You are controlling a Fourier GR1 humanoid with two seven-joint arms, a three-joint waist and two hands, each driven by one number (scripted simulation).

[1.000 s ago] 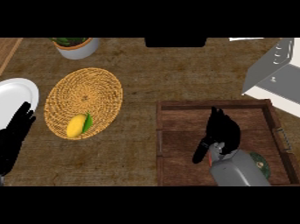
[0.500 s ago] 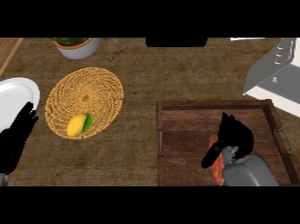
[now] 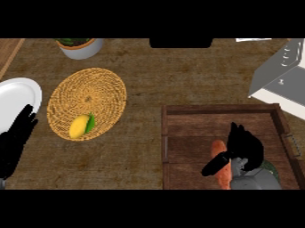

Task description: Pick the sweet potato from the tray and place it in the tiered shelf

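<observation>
Since the earlier frames the right hand (image 3: 241, 150) has drawn back toward the tray's near edge and lowered over the sweet potato (image 3: 219, 164), which now shows as an orange form between thumb and fingers. The fingers lie along the vegetable's right side and the thumb crosses its left side; they are still extended, not yet curled about it, and the palm covers part of it. This placement suits a side grasp ahead of the lift.

The sweet potato lies inside the wooden tray (image 3: 181, 111), near the middle of its near edge, with a dark green item partly hidden just beside the right forearm. The tray occupies the counter's near right corner.

The tiered shelf (image 3: 286, 75) stands at the counter's far right edge, well apart from the hand, so the transfer is not yet begun.

The left hand (image 3: 10, 142) rests with fingers straight at the near left edge, overlapping the white plate (image 3: 7, 100).
</observation>
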